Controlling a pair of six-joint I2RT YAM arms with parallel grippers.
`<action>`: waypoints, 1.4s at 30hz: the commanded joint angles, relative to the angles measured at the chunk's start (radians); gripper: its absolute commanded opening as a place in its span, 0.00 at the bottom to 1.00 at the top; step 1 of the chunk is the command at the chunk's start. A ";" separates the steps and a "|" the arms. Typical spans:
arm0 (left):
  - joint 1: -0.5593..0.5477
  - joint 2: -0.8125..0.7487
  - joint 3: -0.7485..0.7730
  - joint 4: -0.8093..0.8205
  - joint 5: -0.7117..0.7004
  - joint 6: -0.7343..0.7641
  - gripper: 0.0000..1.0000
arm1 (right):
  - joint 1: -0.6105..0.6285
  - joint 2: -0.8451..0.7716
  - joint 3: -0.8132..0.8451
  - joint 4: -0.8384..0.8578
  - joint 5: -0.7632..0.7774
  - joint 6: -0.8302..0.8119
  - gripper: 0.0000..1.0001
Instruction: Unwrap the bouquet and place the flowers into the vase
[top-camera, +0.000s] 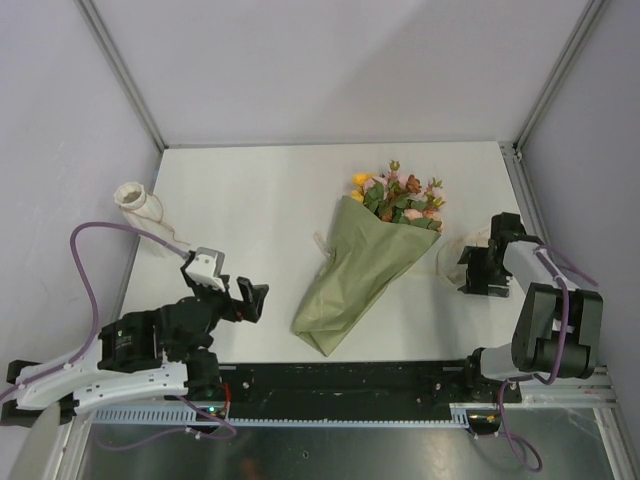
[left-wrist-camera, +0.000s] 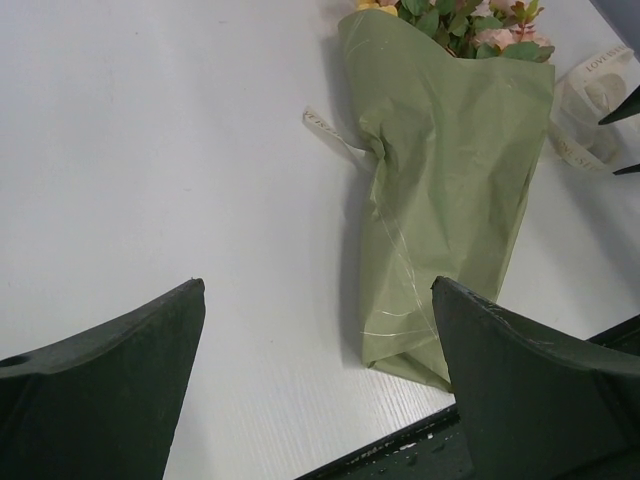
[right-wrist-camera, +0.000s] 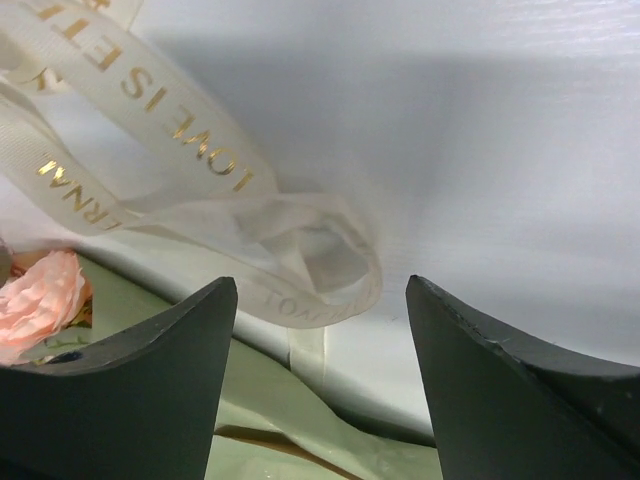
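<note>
Pale grey walls (top-camera: 330, 70) are enclosing a white surface (top-camera: 250, 200). From the near left corner the left arm (top-camera: 130, 350) is lying low with its elbow folded. The left end effector (top-camera: 235, 290) is pointing across at the bouquet (top-camera: 365, 265), near the wrap's narrow end but apart from it. Its jaws are standing wide apart and gripping nothing.

On the right, the right arm (top-camera: 545, 320) is folding up from its base and bending back down toward the surface. The right end effector (top-camera: 478, 268) is pointing down, hovering over the ribbon (right-wrist-camera: 200, 160). Its fingers (right-wrist-camera: 150, 380) are standing apart with the loops lying loose below and between them, so nothing is being pinched.

Mid-surface, the bouquet is lying flat on a diagonal, narrow folded end toward the near edge. Olive-green paper (left-wrist-camera: 450, 190) is wrapping the stems, creased and pinched at the waist. Flowers (top-camera: 405, 195), pink, yellow and rust with green leaves, are poking out of the wide far end. Cream with gold lettering, the ribbon is lying in loose loops just right of the wrap, touching its edge. A short tail is showing on the wrap's left side.

At the far left edge the vase (top-camera: 140, 205) is sitting well apart from the bouquet. Whether it is upright or tipped is hard to tell.
</note>
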 joint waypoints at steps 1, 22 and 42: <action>-0.006 0.013 0.020 0.001 -0.024 -0.011 1.00 | 0.030 0.016 0.068 -0.040 0.073 0.061 0.75; -0.006 -0.106 0.003 -0.005 -0.077 -0.030 1.00 | 0.057 0.317 0.279 -0.239 0.147 0.139 0.61; -0.005 0.077 0.024 -0.014 -0.006 0.004 1.00 | 0.066 -0.528 0.277 0.184 0.342 -0.613 0.00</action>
